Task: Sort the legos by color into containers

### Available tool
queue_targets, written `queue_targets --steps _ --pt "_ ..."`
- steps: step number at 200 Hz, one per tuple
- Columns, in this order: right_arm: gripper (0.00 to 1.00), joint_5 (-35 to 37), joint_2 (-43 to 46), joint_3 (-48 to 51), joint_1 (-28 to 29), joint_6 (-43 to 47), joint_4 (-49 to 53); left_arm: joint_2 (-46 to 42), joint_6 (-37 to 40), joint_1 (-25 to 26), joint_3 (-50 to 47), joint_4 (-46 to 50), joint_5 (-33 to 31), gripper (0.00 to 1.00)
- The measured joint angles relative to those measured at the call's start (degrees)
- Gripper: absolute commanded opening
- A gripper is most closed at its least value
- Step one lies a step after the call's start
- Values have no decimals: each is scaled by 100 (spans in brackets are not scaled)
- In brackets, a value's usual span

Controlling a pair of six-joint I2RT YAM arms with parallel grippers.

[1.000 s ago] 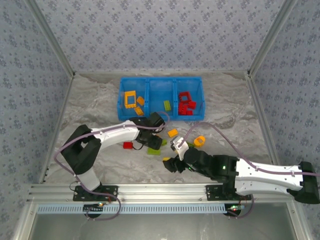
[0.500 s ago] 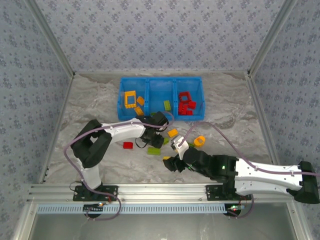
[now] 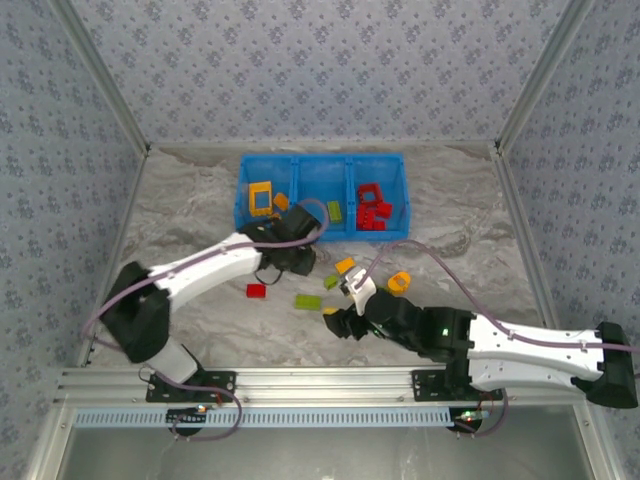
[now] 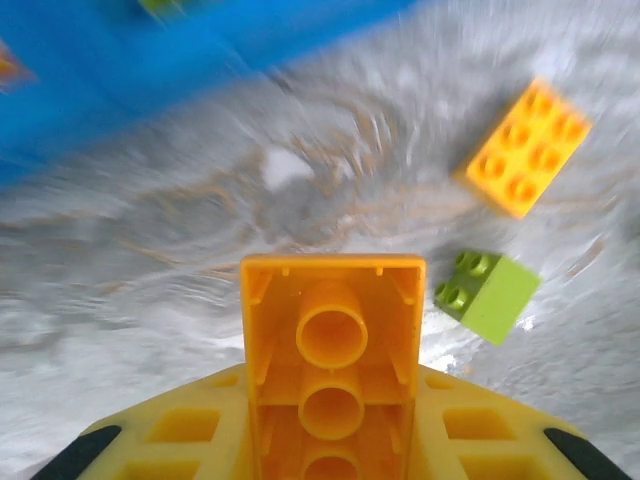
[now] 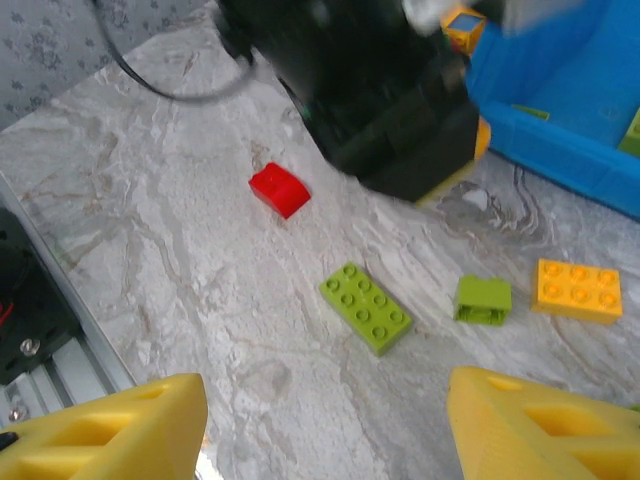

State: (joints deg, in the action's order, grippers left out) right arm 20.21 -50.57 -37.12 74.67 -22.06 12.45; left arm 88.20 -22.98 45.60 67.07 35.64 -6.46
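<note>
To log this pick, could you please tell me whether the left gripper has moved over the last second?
Yes. In the top view the left gripper, with an orange brick, has moved up and slightly left, toward the near wall of the blue bin.

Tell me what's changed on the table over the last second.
The left gripper closed on an orange brick and carried it away from the loose pieces toward the left compartment of the blue bin. The right gripper stays open near the front; the red brick and flat green brick lie where they were.
</note>
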Motion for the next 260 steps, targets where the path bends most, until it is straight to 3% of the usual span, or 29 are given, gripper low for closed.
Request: queue_targets --steps 33,78,138,201,211,229,260 --pt "68 105 -708 -407 -46 363 -457 -468 -68 -966 404 232 -37 27" --pt "68 476 -1790 -1204 -57 732 -1023 529 -155 -1862 973 595 -170 25" --pt "69 739 -2557 -1755 -55 837 -1338 2188 -219 -2039 2048 946 -588 26" --pt "70 767 -2562 -1757 -50 789 -1510 2824 -302 -2039 2391 1071 -822 30" --pt "70 767 -2568 -1757 -50 769 -1532 2870 -317 -2039 2400 1091 -839 35" --pt "70 765 -2608 -1757 -50 741 -1572 2916 -369 -2039 2400 1113 -859 52" --pt "70 748 -2726 -1757 -52 728 -1572 2868 -411 -2031 2400 1176 -857 57"
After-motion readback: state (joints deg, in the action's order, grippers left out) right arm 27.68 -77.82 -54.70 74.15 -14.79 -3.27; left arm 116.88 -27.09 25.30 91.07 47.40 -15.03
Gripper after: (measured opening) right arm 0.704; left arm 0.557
